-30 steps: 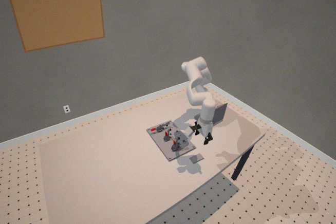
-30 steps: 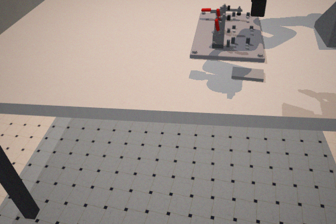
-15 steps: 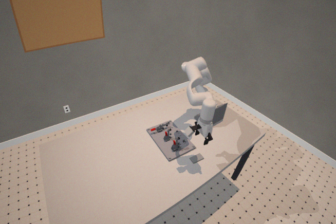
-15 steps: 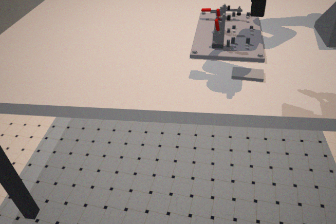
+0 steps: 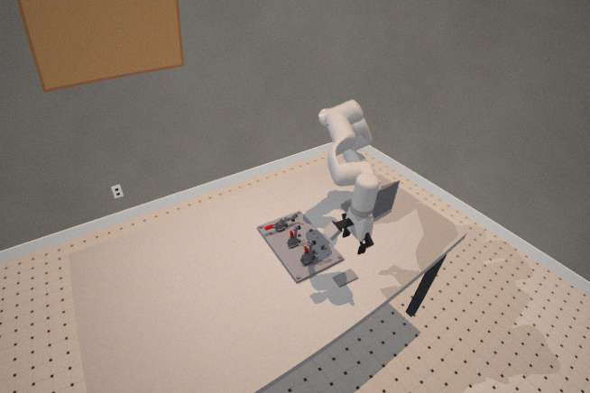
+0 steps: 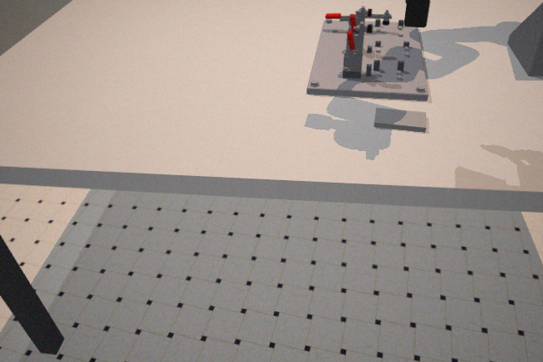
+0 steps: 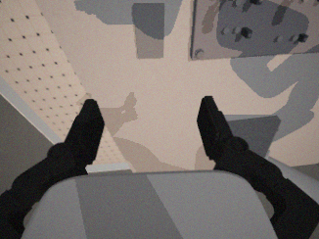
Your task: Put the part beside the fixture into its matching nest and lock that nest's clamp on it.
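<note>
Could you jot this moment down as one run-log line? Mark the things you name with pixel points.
gripper (image 5: 354,238) (image 6: 416,25) (image 7: 150,110): open, above table | flat grey part (image 5: 345,277) (image 6: 400,119) (image 7: 149,30): on table beside fixture (image 5: 281,255) (image 6: 328,62) (image 7: 210,46) | part not yet in nest
</note>
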Controlling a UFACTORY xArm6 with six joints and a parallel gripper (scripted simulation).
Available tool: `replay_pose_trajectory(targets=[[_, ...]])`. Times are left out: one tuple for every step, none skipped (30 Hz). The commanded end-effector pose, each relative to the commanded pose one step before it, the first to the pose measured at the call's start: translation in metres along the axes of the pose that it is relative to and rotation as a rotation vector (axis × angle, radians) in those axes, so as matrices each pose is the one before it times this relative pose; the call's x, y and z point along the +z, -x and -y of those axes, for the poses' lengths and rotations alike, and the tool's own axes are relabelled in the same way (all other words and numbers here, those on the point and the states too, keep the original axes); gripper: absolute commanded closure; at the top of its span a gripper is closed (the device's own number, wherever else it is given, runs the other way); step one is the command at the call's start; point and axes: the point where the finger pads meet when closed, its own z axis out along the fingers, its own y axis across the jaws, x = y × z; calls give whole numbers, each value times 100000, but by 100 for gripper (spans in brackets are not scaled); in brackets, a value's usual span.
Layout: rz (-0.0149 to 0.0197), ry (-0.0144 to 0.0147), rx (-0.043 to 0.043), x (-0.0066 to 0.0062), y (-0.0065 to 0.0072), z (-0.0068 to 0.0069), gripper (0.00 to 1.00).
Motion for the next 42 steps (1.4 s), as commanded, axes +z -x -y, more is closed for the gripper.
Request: replay_pose_trajectory(targets=[[-256, -401, 113, -222, -89, 62, 0], [0, 0, 0, 0, 0, 0, 0], [0, 0, 0, 0, 0, 0, 0], [0, 0, 0, 0, 0, 0, 0], [0, 0, 0, 0, 0, 0, 0], [0, 0, 0, 0, 0, 0, 0], [0, 0, 0, 0, 0, 0, 0], [0, 0, 0, 0, 0, 0, 0], [0, 0, 0, 0, 0, 0, 0], [0, 0, 0, 0, 0, 0, 0], [0, 0, 0, 0, 0, 0, 0], [0, 0, 0, 1, 0, 0, 0], [0, 0, 0, 4, 0, 0, 0], [0, 0, 0, 11, 0, 0, 0], [0, 0, 0, 21, 0, 0, 0], [0, 0, 0, 34, 0, 0, 0], [0, 0, 0, 48, 0, 0, 0], [0, 0, 0, 65, 0, 0, 0], [0, 0, 0, 83, 0, 0, 0], [0, 0, 0, 0, 0, 0, 0], [0, 0, 0, 0, 0, 0, 0], [0, 0, 0, 103, 0, 0, 0], [1, -1, -1, 123, 1, 0, 0], [-1, 1, 1, 146, -1, 0, 0], [0, 0, 0, 168, 0, 0, 0], [1, -1, -1, 191, 1, 0, 0], [-1, 1, 1, 216, -1, 0, 0], [1, -1, -1, 238, 1, 0, 0], [-1, 1, 1, 263, -1, 0, 0], [1, -1, -1, 285, 1, 0, 0], [-1, 1, 1, 310, -1, 0, 0], [0, 0, 0, 332, 0, 0, 0], [1, -1, -1, 353, 1, 0, 0], [-1, 0, 1, 376, -1, 0, 0], [0, 0, 0, 396, 0, 0, 0], [0, 0, 0, 416, 0, 0, 0], [0, 0, 0, 0, 0, 0, 0], [0, 0, 0, 0, 0, 0, 0], [0, 0, 0, 434, 0, 0, 0], [0, 0, 0, 451, 0, 0, 0], [0, 0, 0, 467, 0, 0, 0], [0, 0, 0, 482, 0, 0, 0]])
